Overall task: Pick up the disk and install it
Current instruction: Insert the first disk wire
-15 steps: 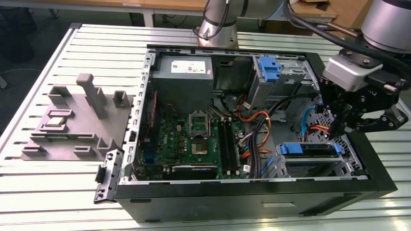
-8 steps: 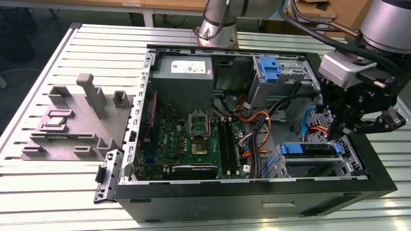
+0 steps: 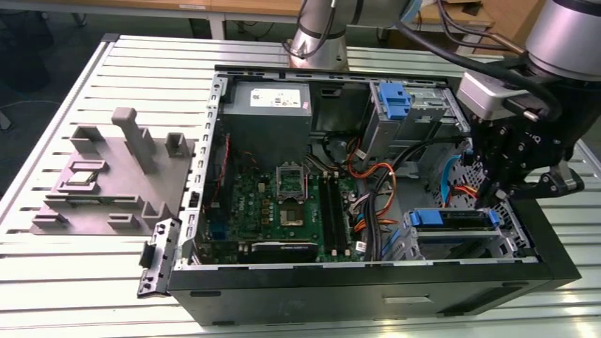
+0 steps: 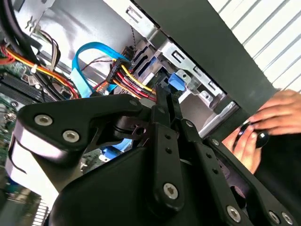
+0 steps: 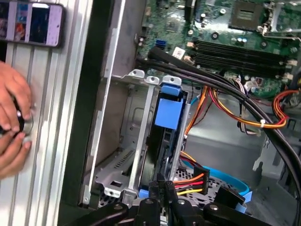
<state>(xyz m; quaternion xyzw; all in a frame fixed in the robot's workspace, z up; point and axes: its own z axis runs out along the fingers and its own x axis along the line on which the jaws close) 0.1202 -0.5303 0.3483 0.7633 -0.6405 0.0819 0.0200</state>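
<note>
The disk (image 3: 451, 218) lies in the drive bay at the open computer case's near corner on the exterior view's right, its blue carrier bracket showing. The first wrist view looks along it edge-on, with the blue bracket (image 5: 168, 113) standing between the bay's metal rails. My gripper (image 3: 490, 199) hangs over the end of the disk nearest the case wall. Its two thin fingers are drawn together, and the tips (image 5: 162, 184) sit at the disk's near end. In the second wrist view the gripper (image 4: 165, 89) points at the blue bracket tab (image 4: 178, 81). Contact cannot be judged.
Orange, red and yellow cables (image 5: 221, 110) and a blue ribbon (image 4: 89, 52) run beside the bay. A person's hand (image 5: 11, 117) rests on the table outside the case wall, near a phone (image 5: 33, 23). A grey fixture (image 3: 112, 176) stands on the exterior view's left. A blue-handled caddy (image 3: 395, 102) sits beside the power supply.
</note>
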